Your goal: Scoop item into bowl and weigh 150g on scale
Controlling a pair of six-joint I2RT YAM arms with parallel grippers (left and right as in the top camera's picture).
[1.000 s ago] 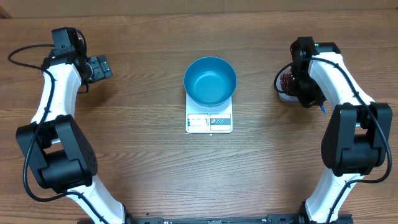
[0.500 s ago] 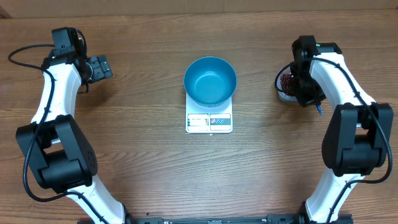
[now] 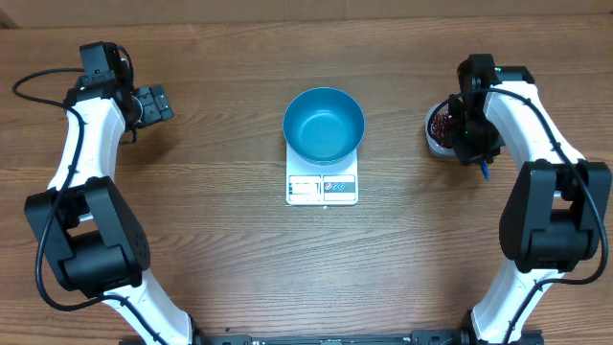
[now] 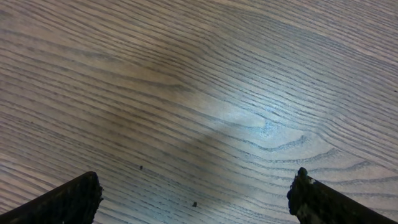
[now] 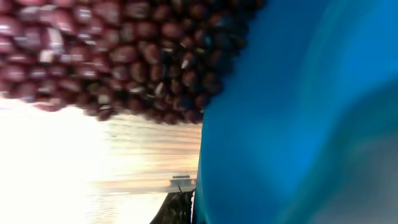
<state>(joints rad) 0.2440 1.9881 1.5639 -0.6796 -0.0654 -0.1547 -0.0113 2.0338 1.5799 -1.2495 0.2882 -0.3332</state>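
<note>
The blue bowl [image 3: 324,125] stands empty on the white scale [image 3: 322,186] at the table's middle. At the right, dark red-brown beans [image 3: 442,123] lie heaped in a clear tub [image 3: 436,144]. My right gripper [image 3: 471,136] hangs over the tub's right side, shut on a small blue scoop [image 3: 486,171]. In the right wrist view the scoop [image 5: 298,112] fills the right half, right beside the beans [image 5: 112,50]; one dark finger [image 5: 176,210] shows at the bottom. My left gripper [image 3: 153,103] stands open over bare wood at the far left, nothing between its fingers [image 4: 68,199].
Wooden table [image 3: 230,249] all round. A black cable [image 3: 38,81] loops beside the left arm. A few dark specks [image 4: 194,203] lie on the wood under the left gripper.
The right arm has shifted slightly to the right, so more of the beans shows. The scoop's end has moved a little left and down. The left arm is still.
</note>
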